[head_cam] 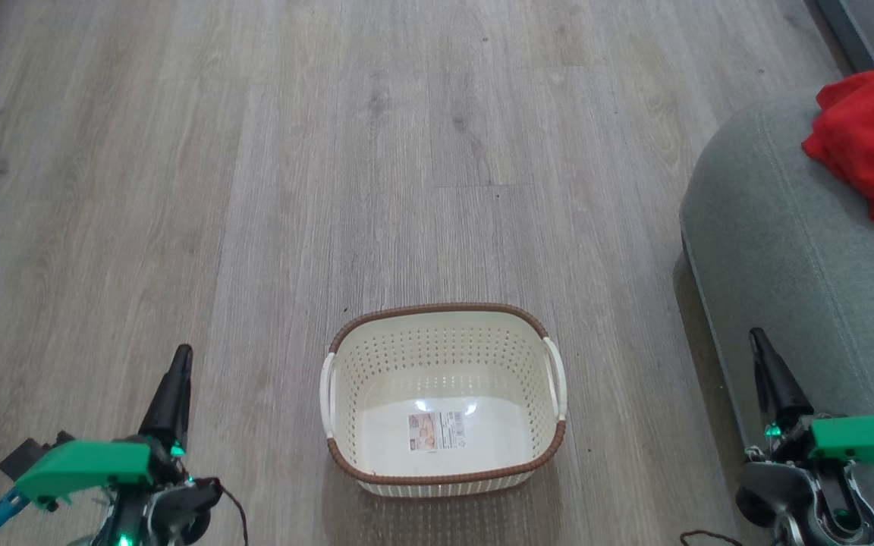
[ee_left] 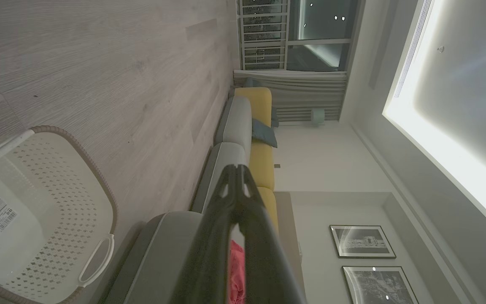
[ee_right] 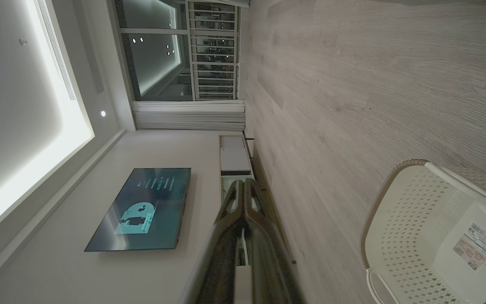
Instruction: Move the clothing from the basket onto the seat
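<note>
Both grippers are staying low with fingers pressed together and holding nothing: the left gripper [head_cam: 181, 356] to the left of the basket [head_cam: 437, 308], the right gripper [head_cam: 757, 339] to its right, beside the seat [head_cam: 778, 250]. The basket's base is showing bare, and the clothing [head_cam: 873, 144] is lying bunched on the seat, right of the basket and beyond it. I am judging one risk: the heap is sitting near the seat's rounded edge, so the soft fabric could slip down to the floor [head_cam: 255, 189]. The heap is crumpled and partly cut off, so it is pointing nowhere clearly; its longer side seems to be running front to back, across the basket's length.
</note>
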